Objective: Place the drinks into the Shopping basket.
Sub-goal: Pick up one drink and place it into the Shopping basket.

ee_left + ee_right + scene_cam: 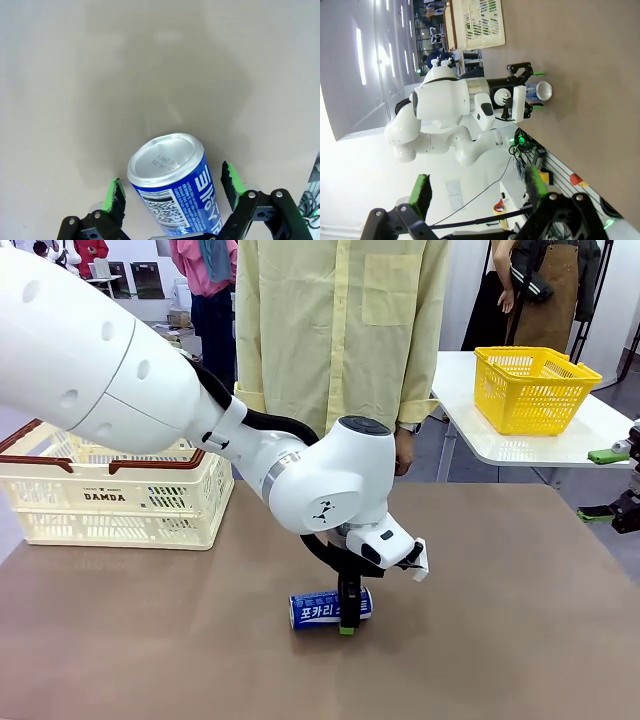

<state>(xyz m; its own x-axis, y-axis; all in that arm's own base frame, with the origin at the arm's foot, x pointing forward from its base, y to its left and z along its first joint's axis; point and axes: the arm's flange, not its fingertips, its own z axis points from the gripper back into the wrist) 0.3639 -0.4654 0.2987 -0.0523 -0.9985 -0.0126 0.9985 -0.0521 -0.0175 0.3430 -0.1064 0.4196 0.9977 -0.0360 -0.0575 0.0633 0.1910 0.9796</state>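
The slim blue aluminium can with white Korean lettering point(330, 608) lies on its side on the tan table top point(500, 620), near the middle and towards my edge. A lying can calls for a grip across its round body, and my left pincer point(171, 190) is placed for that: its green-padded fingers point(114, 196) stand spread to either side of the can, with a gap visible at each pad, so nothing is gripped. My judgement is that closing comes next.

Legible writing: a barcode on the can's side, and stamped code on its silver end that I cannot read.

The large cream slotted plastic basket with dark brown rim point(110, 502) stands at the table's left, well apart from the can; it bears "DAMDA".

My right pincer point(475, 192) is spread wide, holding nothing, away at the table's right edge.
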